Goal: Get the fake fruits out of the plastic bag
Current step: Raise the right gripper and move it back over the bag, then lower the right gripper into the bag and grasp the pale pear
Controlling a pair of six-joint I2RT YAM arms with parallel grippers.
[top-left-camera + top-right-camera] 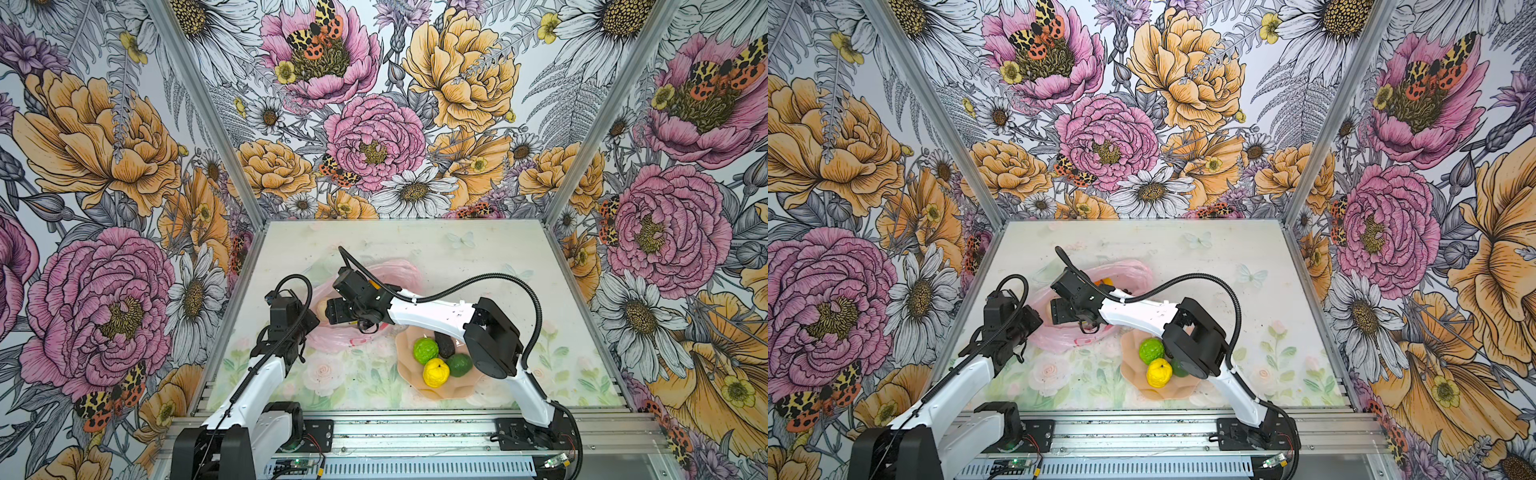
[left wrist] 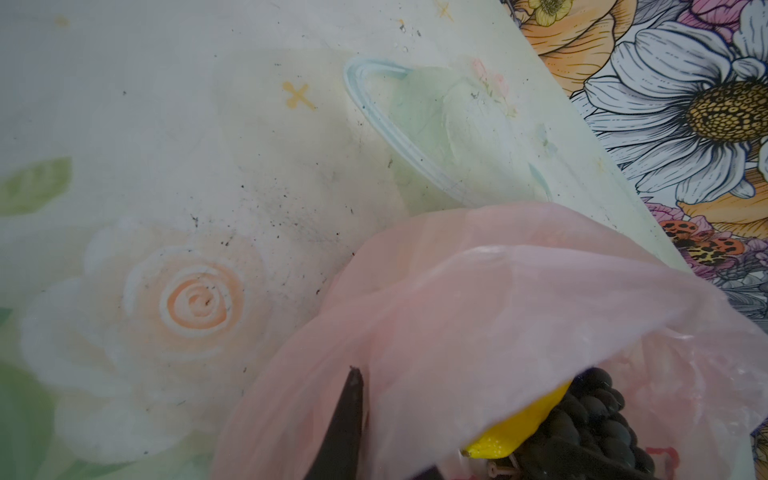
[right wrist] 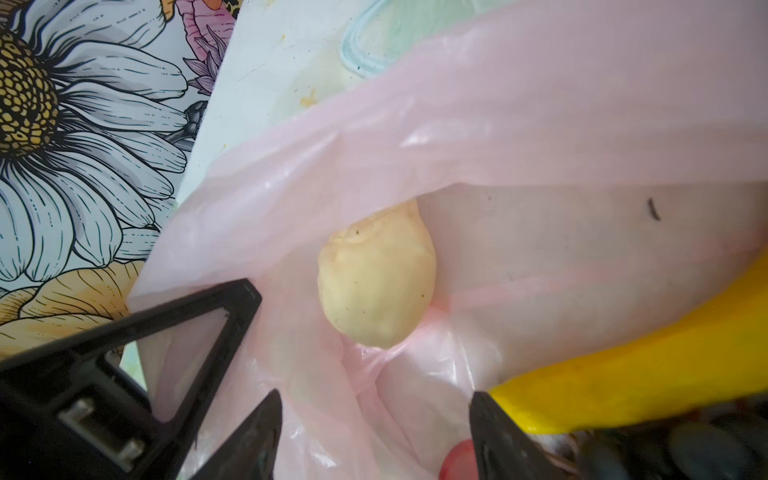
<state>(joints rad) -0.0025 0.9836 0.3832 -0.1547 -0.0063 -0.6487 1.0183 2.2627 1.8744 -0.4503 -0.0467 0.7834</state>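
Note:
The pink plastic bag (image 1: 332, 338) lies crumpled at the table's middle left in both top views. My left gripper (image 2: 361, 399) is shut on the bag's film at its left rim and holds the mouth up. Inside the bag, a yellow banana (image 2: 519, 432) lies against dark purple grapes (image 2: 594, 424). My right gripper (image 3: 380, 415) is open inside the bag's mouth, with loose film between its fingers. A whitish lump (image 3: 376, 282) lies just ahead of it, and the banana (image 3: 644, 365) is beside one finger. A bumpy lime-green citrus (image 1: 426, 350), a yellow lemon (image 1: 435, 372) and a dark green avocado (image 1: 460, 365) sit on the plate.
The peach-pink scalloped plate (image 1: 405, 365) stands right of the bag, partly under my right arm (image 1: 432, 316). A dark fruit (image 1: 446, 345) also lies on it. The flowered left wall (image 1: 232, 266) stands to the left of the bag. A metal rail (image 1: 415, 428) runs along the table's front.

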